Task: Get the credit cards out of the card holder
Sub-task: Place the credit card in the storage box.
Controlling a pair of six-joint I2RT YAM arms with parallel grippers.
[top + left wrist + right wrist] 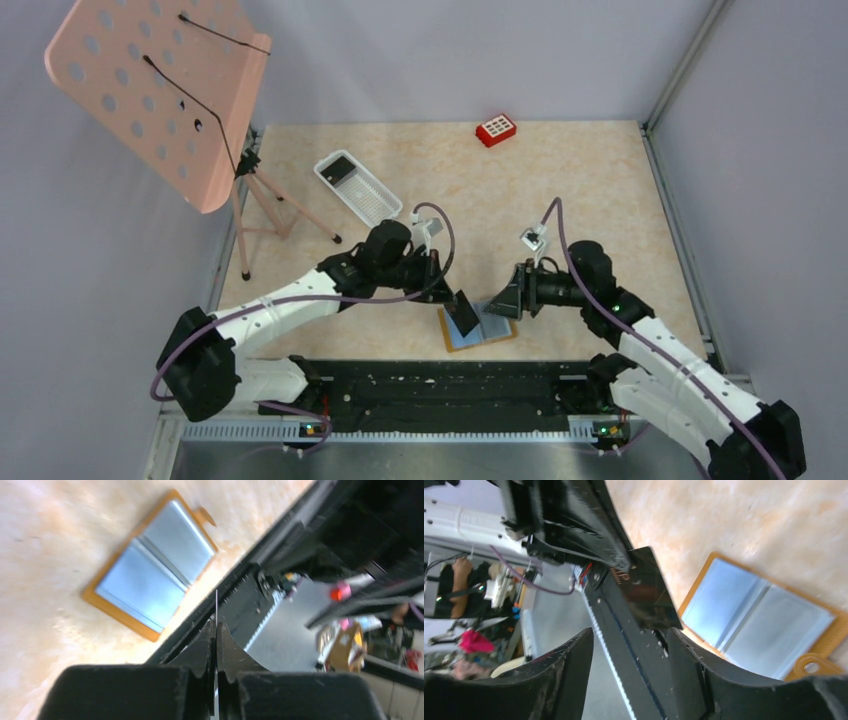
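Top external view: thin dark rectangular credit card [466, 313] is clear of the holder, held tilted above its left page. Left gripper [457, 298] is clamped on the card's upper edge. Left wrist view confirms: fingers [200, 650] pressed together w/ card seen edge-on between them. Right gripper [629, 637] has its fingers apart w/ nothing between them, and sits just right of the card.

Tan-brown book-like card holder [492, 330] w/ light blue sleeves lies opened flat on the beige table [600, 200], at the near edge, approx. centre, between the two grippers.

Task status:
- Done: one card extracted and in grip. A second dark card [342, 168] lies in the white oblong mesh tray [372, 198], far left, well apart from the holder.
- Visible sleeves (both wrist views) show plain light blue, no dark card. Any sleeves under the top pages are hidden, so cannot tell if more cards remain.
- Left to do, est.: set the held card down, prob. in the tray, then check remaining pages.
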